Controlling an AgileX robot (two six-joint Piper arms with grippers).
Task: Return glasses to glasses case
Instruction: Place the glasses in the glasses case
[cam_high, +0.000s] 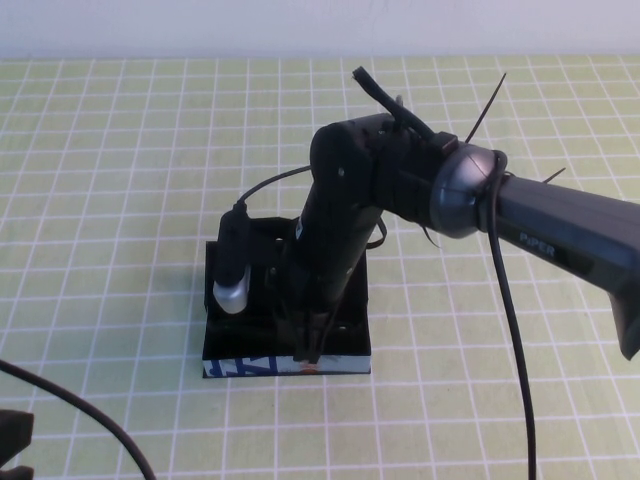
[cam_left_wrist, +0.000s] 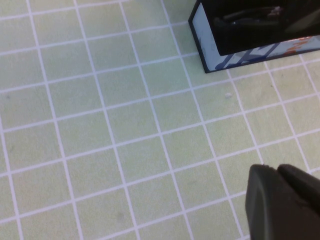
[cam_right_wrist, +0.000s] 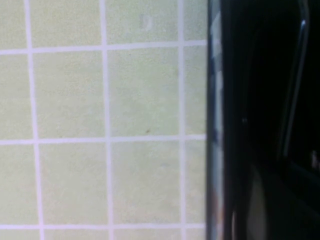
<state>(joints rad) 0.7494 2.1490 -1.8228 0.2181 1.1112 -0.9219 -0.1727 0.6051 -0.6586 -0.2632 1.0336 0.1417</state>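
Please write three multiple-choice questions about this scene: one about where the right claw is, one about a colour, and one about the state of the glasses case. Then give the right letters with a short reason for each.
1. Where is the right claw?
A. Down at the glasses case, near its printed front side
B. Parked at the far edge of the table
C. Hovering over bare cloth to the left of the case

2. What colour is the table cloth?
A. Plain red
B. Light green with white grid lines
C. Black and white stripes

3. What is the state of the glasses case?
A. Tipped on its side
B. Open, with its dark inside showing
C. Lifted off the table

Answers: 1 A, the high view shows the right arm reaching down onto the case. 2 B, every view shows green squares. 3 B, the left wrist view looks into its dark inside while the left claw hangs away from it.
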